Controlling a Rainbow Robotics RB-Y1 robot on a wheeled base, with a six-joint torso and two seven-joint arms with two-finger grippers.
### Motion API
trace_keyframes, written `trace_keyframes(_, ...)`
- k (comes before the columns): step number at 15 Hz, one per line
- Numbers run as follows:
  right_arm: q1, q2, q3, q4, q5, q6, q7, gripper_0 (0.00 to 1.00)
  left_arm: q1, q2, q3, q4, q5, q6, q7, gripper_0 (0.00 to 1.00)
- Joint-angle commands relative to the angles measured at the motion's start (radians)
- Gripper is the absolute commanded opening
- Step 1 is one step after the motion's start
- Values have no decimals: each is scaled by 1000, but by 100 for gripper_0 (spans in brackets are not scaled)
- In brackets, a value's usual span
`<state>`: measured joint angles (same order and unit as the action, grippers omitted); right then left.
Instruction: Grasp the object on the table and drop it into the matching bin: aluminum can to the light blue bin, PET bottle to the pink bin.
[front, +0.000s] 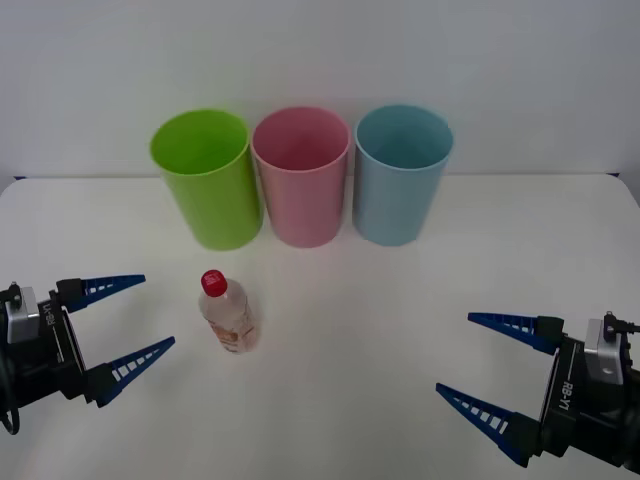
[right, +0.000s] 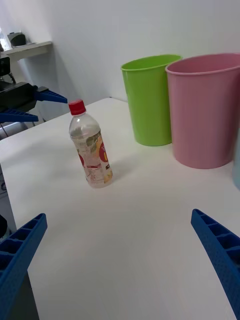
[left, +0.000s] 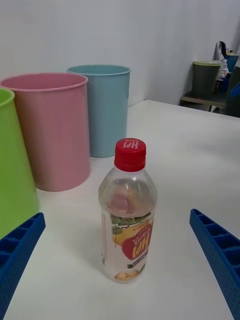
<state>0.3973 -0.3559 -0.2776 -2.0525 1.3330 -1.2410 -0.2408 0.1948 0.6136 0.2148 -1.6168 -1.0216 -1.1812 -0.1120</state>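
A small clear PET bottle (front: 227, 312) (right: 90, 147) (left: 128, 216) with a red cap and a pale orange-white label stands upright on the white table (front: 380, 330), in front of the bins. The pink bin (front: 301, 176) (right: 205, 110) (left: 49, 127) stands in the middle of the back row, the light blue bin (front: 402, 174) (left: 105, 107) on its right. My left gripper (front: 135, 321) hovers open just left of the bottle, jaws facing it. Low at the front right, my right gripper (front: 475, 358) is open and holds nothing.
A lime green bin (front: 205, 178) (right: 150, 97) (left: 12, 170) stands left of the pink one, touching it. The table's far edge meets a plain white wall behind the bins. Open tabletop lies between the bottle and my right gripper.
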Motion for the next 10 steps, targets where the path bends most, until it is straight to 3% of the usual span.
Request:
trace_keyframes(1, 0, 0, 0, 0, 0, 0, 0, 100, 0, 0, 0, 0, 0, 0, 0, 100)
trace_keyframes(5, 0, 0, 0, 0, 0, 0, 0, 100, 37, 29, -12, -29, 23, 5, -18, 100)
trace_keyframes(8, 0, 0, 0, 0, 0, 0, 0, 100, 49, 12, -14, -23, 44, 26, -129, 100)
trace_keyframes(10, 0, 0, 0, 0, 0, 0, 0, 100, 49, 8, -51, 15, 58, 29, -140, 100)
